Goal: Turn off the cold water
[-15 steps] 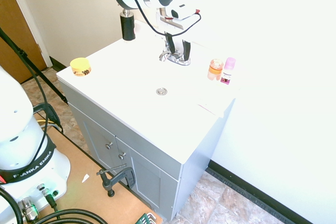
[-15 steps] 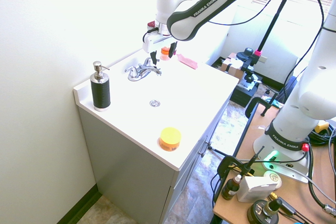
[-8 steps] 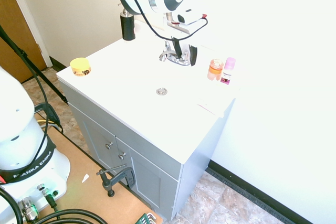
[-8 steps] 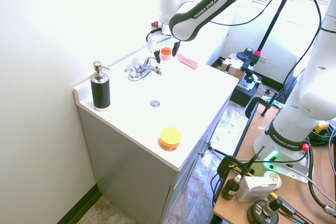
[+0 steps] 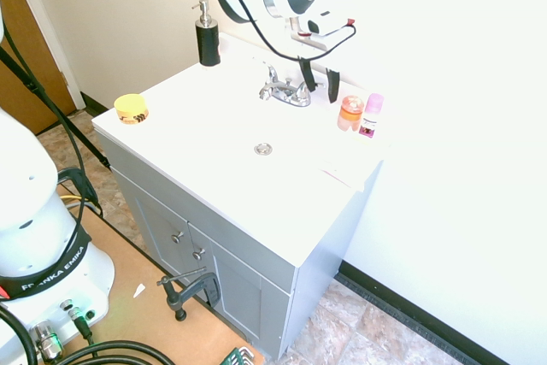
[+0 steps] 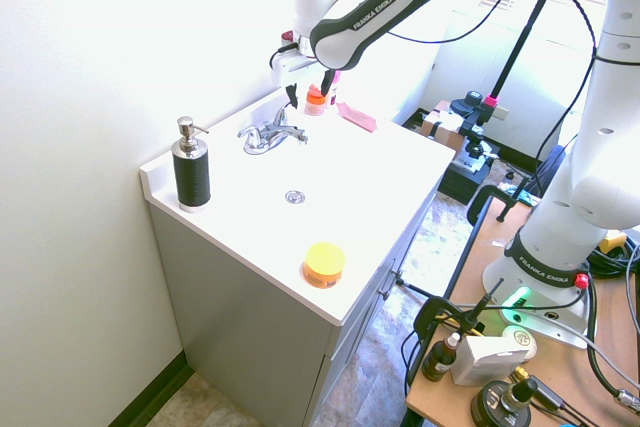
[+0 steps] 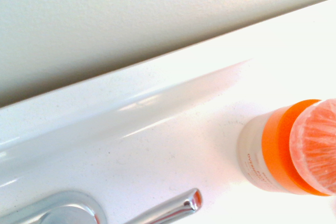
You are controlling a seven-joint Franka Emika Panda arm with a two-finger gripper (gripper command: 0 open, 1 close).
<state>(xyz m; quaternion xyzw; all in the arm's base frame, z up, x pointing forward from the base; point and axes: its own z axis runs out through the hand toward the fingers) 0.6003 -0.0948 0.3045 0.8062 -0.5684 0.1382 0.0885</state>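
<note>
The chrome faucet (image 5: pixel 283 91) (image 6: pixel 270 135) stands at the back of the white sink top (image 5: pixel 214 126). Its handle on the orange bottle's side (image 5: pixel 301 89) (image 6: pixel 293 131) shows in the wrist view as a chrome lever (image 7: pixel 167 211). I see no water stream. My gripper (image 5: pixel 319 81) (image 6: pixel 307 94) hangs open just past that handle, between the faucet and the orange bottle (image 5: pixel 350 113) (image 6: pixel 316 99) (image 7: pixel 286 153), slightly above the counter. Nothing is between its fingers and they touch nothing.
A pink bottle (image 5: pixel 372 115) stands beside the orange one. A black soap dispenser (image 5: pixel 206 34) (image 6: pixel 190 173) is at the far back corner, a yellow round tub (image 5: pixel 131 108) (image 6: pixel 324 264) near the front edge. The drain (image 5: pixel 263 149) lies mid-basin. The wall rises directly behind the faucet.
The gripper was down around the faucet's handle a second ago; it has slid sideways toward the orange bottle, still open.
</note>
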